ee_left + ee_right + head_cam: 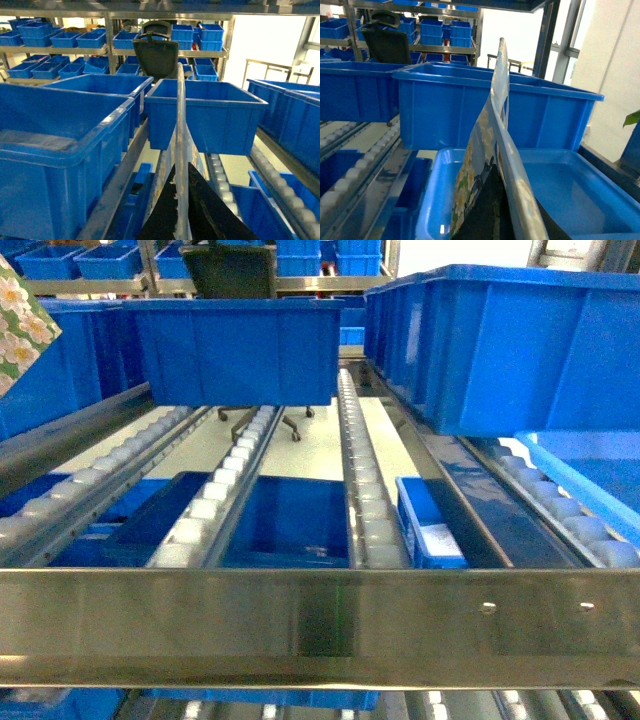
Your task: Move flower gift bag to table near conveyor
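Note:
The flower gift bag (18, 315) shows as a floral corner at the head view's top left. In the left wrist view its thin edge (181, 125) rises upright from my left gripper (181, 212), whose black fingers (160, 217) are shut on it. In the right wrist view a curved floral panel of the bag (495, 130) stands between the dark fingers (482, 212) of my right gripper (502, 217), also shut on it. The conveyor (230, 470), steel racking with sloping white roller lanes, fills the head view below and ahead. The table is out of view.
Blue bins (235, 350) (510, 340) sit on the roller lanes ahead, with more on the shelves behind (90, 40). A shallow blue tray (570, 185) lies under the right gripper. A steel crossbar (320, 625) spans the front. A black office chair (230, 270) stands beyond.

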Motion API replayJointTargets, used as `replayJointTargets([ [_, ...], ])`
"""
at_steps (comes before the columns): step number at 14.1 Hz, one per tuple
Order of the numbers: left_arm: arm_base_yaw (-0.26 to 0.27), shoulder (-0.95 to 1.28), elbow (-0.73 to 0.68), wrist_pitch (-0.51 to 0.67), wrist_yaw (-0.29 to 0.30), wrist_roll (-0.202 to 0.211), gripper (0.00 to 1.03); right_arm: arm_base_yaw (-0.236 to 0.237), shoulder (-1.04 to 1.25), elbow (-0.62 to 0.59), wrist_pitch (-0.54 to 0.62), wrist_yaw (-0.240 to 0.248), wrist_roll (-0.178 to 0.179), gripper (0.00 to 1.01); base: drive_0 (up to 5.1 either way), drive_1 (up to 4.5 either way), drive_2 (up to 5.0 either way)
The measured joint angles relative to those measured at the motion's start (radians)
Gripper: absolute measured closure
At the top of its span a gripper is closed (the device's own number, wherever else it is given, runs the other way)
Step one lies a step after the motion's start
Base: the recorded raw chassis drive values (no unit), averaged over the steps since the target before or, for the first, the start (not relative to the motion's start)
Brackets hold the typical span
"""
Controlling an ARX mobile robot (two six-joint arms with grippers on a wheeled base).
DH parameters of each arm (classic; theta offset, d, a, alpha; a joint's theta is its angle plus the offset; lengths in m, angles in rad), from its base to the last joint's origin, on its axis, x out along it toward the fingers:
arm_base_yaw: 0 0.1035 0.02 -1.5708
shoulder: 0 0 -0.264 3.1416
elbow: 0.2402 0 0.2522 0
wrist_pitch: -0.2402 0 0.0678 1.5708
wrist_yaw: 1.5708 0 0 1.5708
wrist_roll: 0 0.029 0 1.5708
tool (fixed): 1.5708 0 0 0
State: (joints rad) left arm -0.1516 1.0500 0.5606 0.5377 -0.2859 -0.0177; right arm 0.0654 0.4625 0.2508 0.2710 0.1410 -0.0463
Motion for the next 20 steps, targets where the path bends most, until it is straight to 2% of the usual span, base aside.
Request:
replayJointTargets([
  [8, 0.0, 0.0, 0.0, 0.001, -0.002, 0.0, 1.0, 0.0, 0.0, 0.0, -0.003, 0.0, 0.0, 0.99, 0.0, 0.0, 0.0],
  [20, 0.002, 0.0, 0.0, -0.002, -0.001, 0.0, 1.0, 0.0, 0.0, 0.0, -0.004, 0.0, 0.0, 0.99, -4.0, -0.46, 4.6],
])
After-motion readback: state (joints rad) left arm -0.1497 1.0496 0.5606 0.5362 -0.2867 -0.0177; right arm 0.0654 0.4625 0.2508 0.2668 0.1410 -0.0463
